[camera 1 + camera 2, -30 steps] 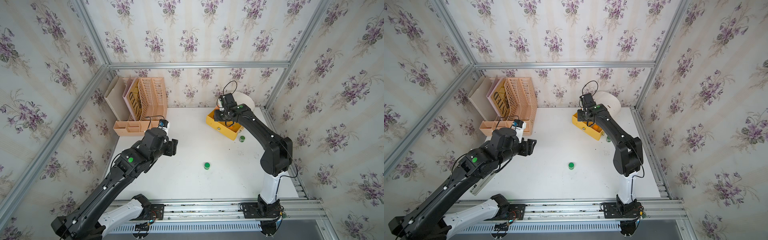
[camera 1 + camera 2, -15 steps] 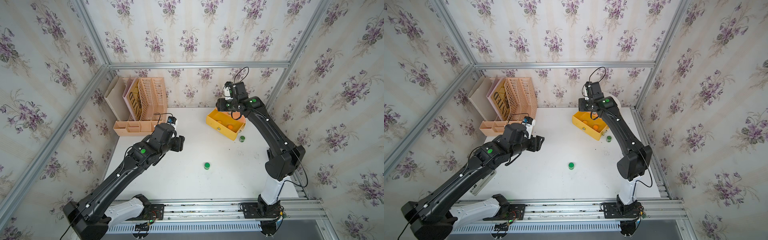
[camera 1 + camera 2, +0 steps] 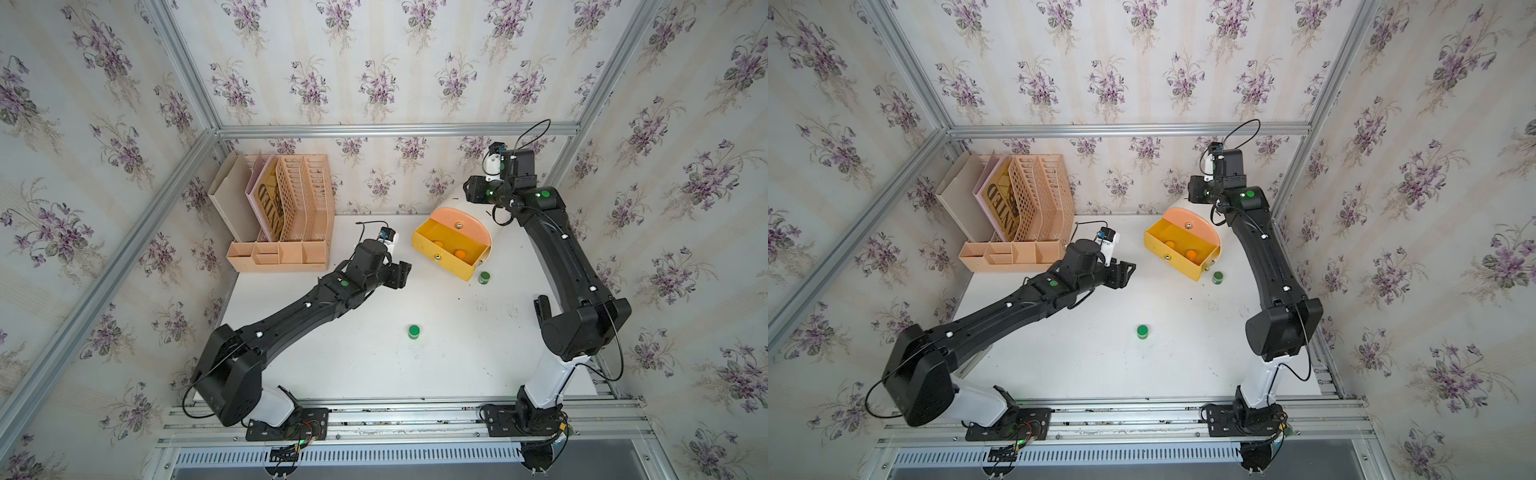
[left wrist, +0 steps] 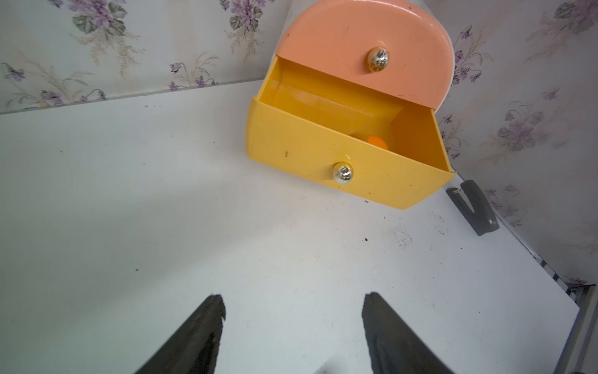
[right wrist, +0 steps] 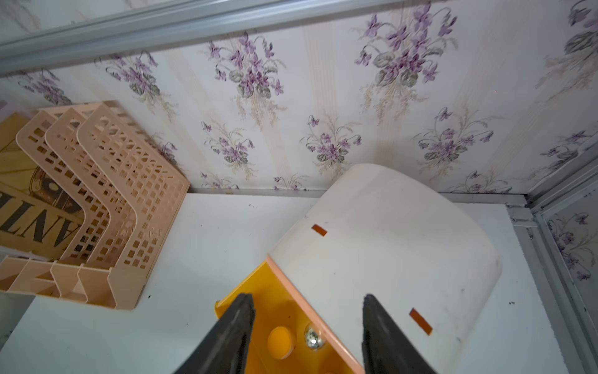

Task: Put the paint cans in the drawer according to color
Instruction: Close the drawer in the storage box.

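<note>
The drawer cabinet (image 3: 465, 203) stands at the back right with its peach drawer (image 4: 356, 48) closed. Its yellow drawer (image 3: 442, 261) (image 3: 1177, 261) (image 4: 307, 155) is pulled out, with two orange paint cans (image 3: 437, 244) (image 3: 459, 252) inside. One orange can (image 5: 281, 341) shows below my right gripper (image 5: 307, 307) (image 3: 469, 192), which hangs open and empty above the cabinet. Two green cans (image 3: 484, 277) (image 3: 414, 331) stand on the table. My left gripper (image 4: 293, 307) (image 3: 401, 274) is open and empty, well above the table, facing the yellow drawer front.
A peach file rack (image 3: 286, 216) (image 5: 113, 194) with folders stands at the back left. A grey-black stapler (image 4: 472, 207) lies by the right wall beyond the drawer. The table (image 3: 353, 353) ends at a metal rail in front.
My right gripper has lifted out of the yellow drawer to above the cabinet. My left arm has reached forward and right, closer to the drawer. The green cans have not moved.
</note>
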`<state>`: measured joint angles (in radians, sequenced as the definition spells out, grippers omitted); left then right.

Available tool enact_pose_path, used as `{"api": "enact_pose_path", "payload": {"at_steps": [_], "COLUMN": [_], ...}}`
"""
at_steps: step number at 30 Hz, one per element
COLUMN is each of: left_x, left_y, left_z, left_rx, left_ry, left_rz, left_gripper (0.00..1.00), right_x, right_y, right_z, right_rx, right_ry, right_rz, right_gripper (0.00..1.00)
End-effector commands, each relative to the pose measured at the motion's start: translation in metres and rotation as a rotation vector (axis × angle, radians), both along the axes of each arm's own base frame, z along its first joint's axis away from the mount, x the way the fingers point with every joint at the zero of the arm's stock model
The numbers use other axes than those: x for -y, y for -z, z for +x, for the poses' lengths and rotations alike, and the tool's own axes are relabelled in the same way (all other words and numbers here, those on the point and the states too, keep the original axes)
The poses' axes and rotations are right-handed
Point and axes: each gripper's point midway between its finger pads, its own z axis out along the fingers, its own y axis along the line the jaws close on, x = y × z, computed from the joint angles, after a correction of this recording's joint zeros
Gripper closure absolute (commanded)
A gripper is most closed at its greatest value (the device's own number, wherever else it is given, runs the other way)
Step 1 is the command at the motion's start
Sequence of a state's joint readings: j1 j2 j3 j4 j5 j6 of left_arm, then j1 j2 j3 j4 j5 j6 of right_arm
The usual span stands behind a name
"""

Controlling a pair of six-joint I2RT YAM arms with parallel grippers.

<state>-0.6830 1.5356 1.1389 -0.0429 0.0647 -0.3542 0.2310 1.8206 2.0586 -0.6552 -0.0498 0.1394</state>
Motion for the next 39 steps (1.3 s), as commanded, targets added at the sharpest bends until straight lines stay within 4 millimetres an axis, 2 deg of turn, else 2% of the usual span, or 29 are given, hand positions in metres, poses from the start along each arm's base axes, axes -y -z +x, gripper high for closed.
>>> {"api": "enact_pose_path", "payload": {"at_steps": [1,6,9,11,19,23,25,31,39], "left_x": [0.029,0.061,0.075,0.081,0.089,0.095,0.099,0.107,0.112], "left_y": [-0.006,0.018,0.026,0.029,0.037,0.043,0.043,0.044,0.052], "left_z": [0.015,0.029,0.033,0.035,0.044,0.05,0.052,0.057,0.063], "left_rx": [0.053,0.032,0.025,0.03,0.058,0.051,0.052,0.051,0.037], "left_ry": [0.045,0.084,0.109,0.12,0.115,0.108,0.116,0.127,0.125], "left_rz": [-0.063,-0.073,-0.079,-0.075,-0.087,-0.096,-0.11,-0.123,-0.109], "left_gripper": [0.28,0.29,0.36,0.36,0.39,0.44,0.5,0.51,0.58], "right_x": [-0.002,0.013,0.023,0.024,0.032,0.037,0.039,0.04,0.043], "right_y": [-0.009,0.012,0.023,0.024,0.026,0.031,0.033,0.043,0.058], "right_z": [0.013,0.022,0.028,0.032,0.033,0.041,0.044,0.051,0.06], "right_rx": [0.067,0.082,0.073,0.079,0.174,0.169,0.163,0.143,0.107], "right_ry": [-0.012,0.008,0.01,0.004,0.006,0.021,0.025,0.012,0.016], "right_rz": [0.014,-0.001,0.029,0.028,0.009,-0.001,-0.002,0.0,0.005], "right_gripper": [0.43,0.42,0.42,0.42,0.44,0.42,0.41,0.41,0.4]}}
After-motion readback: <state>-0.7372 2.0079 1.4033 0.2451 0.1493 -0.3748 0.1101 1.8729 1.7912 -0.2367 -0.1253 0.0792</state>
